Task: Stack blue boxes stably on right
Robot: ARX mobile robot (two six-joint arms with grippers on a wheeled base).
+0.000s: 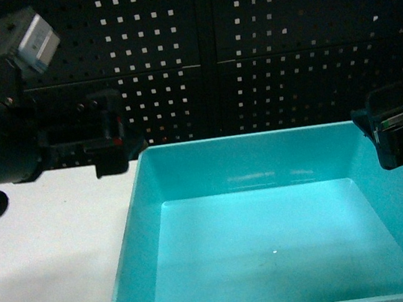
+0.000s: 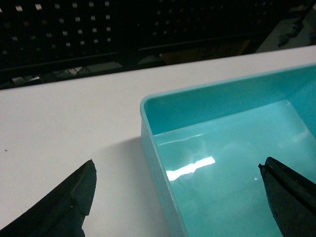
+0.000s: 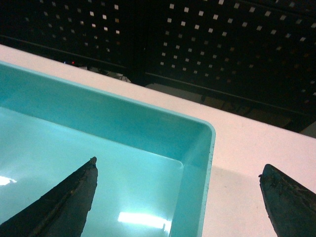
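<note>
A single light turquoise tub (image 1: 276,246) sits on the white table (image 1: 49,250), filling most of the lower head view. It is smooth plastic, rectangular and shallow, with plain walls that slope inward to a flat floor and a rolled rim around the top. Its near edge shows just above the bottom of the head view and its right side runs off the frame. The tub holds nothing; only bright reflections of light lie on its floor. No label, brand or writing can be read on the tub or on anything around it.

Behind the tub, a black pegboard wall (image 1: 261,43) with rows of small square holes stands at the far edge of the table.

The left gripper (image 2: 177,197) hangs over the tub's far left corner with its jaws spread wide: one finger is outside the tub above the table, the other is over the tub's floor, and the left wall runs between them. The right gripper (image 3: 180,197) hangs over the tub's far right corner, also spread wide, one finger over the inside of the tub and the other outside it above the table. Neither gripper touches the tub or holds anything.
</note>
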